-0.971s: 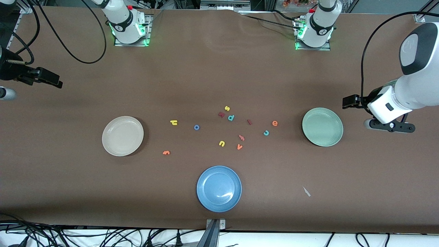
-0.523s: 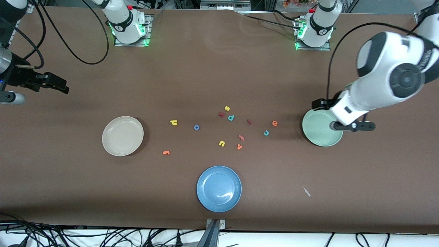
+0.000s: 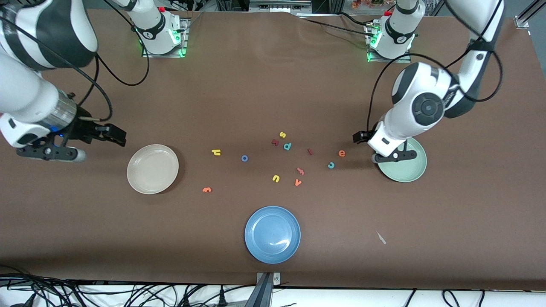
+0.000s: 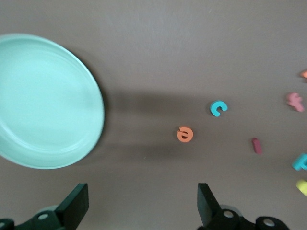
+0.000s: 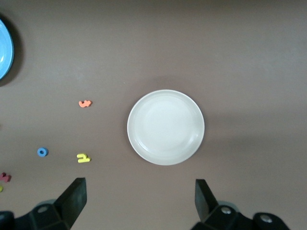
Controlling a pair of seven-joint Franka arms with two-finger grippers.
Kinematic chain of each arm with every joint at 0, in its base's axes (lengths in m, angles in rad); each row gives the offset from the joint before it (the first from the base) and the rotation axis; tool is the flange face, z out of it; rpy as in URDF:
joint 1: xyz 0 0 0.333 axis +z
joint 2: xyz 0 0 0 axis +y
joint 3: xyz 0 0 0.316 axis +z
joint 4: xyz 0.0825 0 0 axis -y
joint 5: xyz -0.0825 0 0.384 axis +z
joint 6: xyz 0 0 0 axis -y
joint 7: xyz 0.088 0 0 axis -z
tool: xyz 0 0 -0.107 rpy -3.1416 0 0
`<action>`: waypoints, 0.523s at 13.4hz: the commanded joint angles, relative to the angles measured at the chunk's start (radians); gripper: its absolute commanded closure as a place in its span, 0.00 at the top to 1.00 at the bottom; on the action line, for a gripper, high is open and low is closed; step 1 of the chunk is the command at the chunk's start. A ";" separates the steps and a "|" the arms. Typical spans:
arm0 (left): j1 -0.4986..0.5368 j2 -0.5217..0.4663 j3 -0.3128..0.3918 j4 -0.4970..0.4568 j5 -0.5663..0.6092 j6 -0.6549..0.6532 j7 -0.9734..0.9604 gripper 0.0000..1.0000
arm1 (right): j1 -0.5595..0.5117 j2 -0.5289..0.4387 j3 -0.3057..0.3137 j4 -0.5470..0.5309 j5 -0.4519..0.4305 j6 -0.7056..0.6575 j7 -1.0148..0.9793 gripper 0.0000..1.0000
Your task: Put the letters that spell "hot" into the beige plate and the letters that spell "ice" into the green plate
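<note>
No letter is in either plate yet, so the step in hand is judged to be the first pick. The left hand, released and empty, hangs over the worktop at the edge of the green plate; the orange "e" lies just ahead of its fingers, the teal "c" and dark red "i" a little further. A straight descent with the fingers astride one flat letter is advised, neighbours left undisturbed. The right hand, also released, hangs beside the beige plate; past that plate lie the yellow "h", the blue ring "o" and the orange "m". The letters look small, thin and matte; the plates are smooth, round and shallow, on a dull brown sheet.
</note>
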 commanded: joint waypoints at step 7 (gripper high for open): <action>-0.070 0.222 0.003 0.022 -0.014 0.258 -0.132 0.85 | 0.119 0.151 -0.004 0.048 -0.051 0.038 0.018 1.00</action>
